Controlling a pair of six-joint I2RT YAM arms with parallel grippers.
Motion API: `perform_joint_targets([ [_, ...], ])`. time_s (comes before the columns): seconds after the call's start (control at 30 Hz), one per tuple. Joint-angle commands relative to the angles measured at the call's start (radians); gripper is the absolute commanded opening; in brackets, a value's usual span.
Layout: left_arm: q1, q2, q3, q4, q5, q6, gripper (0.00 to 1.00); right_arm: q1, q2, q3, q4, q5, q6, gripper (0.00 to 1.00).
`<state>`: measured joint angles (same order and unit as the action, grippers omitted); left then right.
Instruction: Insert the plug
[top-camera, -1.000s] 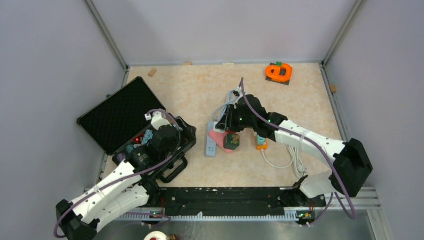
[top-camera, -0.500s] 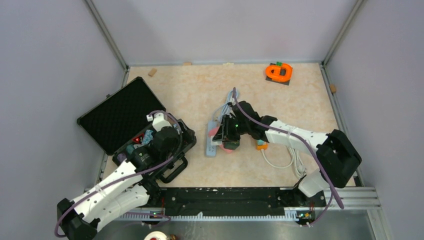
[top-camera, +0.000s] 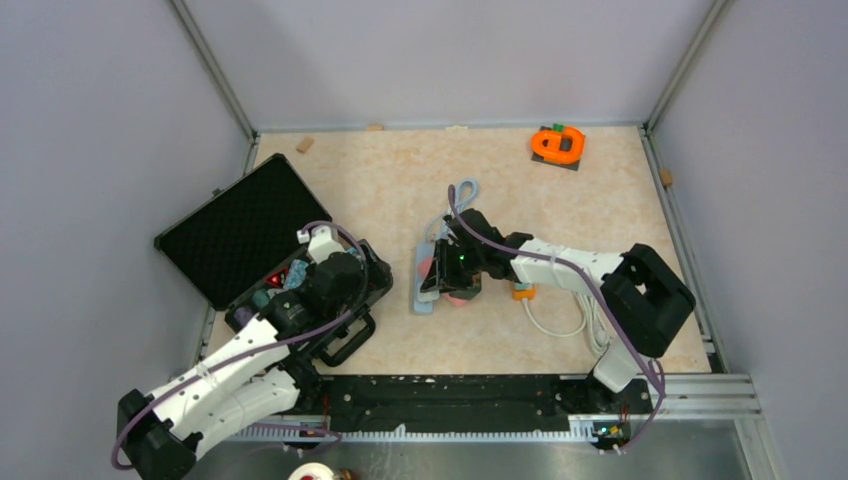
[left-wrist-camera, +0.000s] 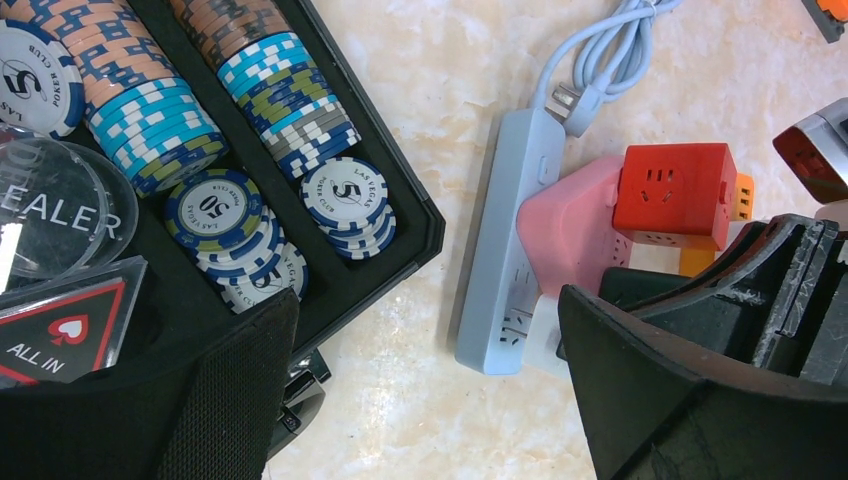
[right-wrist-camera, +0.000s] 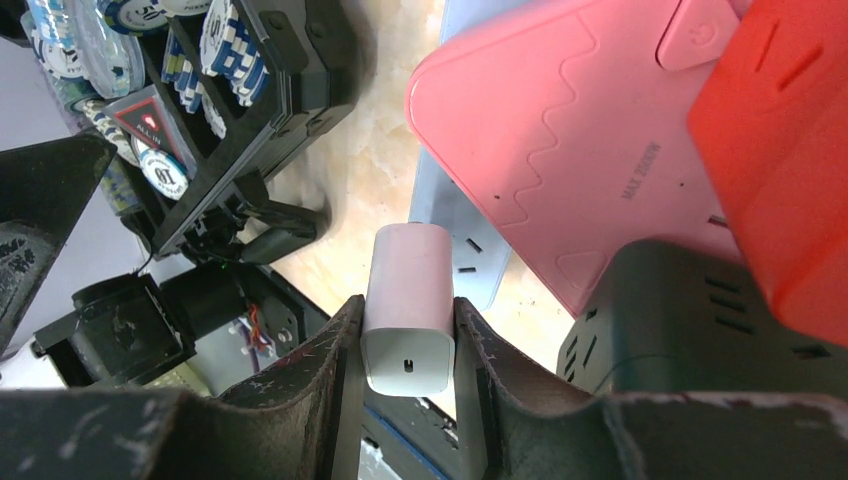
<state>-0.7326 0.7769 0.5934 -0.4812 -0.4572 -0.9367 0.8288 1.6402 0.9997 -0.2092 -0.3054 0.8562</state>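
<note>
Right claw (right-wrist-camera: 405, 335) clenches the white plug (right-wrist-camera: 408, 265) at the power strip's (left-wrist-camera: 505, 260) near end — prongs must align, then press down.

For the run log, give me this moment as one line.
right tool: shut on small white plug | plug: at pale blue power strip | left tool: open

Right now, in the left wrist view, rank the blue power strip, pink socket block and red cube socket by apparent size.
1. blue power strip
2. pink socket block and red cube socket: look alike; pink one partly covered.
</note>
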Motion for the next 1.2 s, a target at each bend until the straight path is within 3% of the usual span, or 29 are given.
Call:
perform_joint_targets([
  [0.0,0.006,0.008,0.010,0.006,0.004,-0.018,0.99,0.017,0.020,0.054,-0.025,0.037,-0.020,0.00],
  [0.53,0.006,0.070,0.019,0.012,0.014,-0.027,0.99,0.056,0.032,0.082,-0.122,0.090,0.000,0.00],
  [0.93,0.006,0.192,0.030,0.081,0.130,-0.007,0.99,0.062,0.061,0.100,-0.182,0.177,0.013,0.00],
  [1.17,0.004,0.177,0.005,0.133,0.129,0.002,0.95,0.063,0.105,0.130,-0.227,0.228,0.024,0.00],
])
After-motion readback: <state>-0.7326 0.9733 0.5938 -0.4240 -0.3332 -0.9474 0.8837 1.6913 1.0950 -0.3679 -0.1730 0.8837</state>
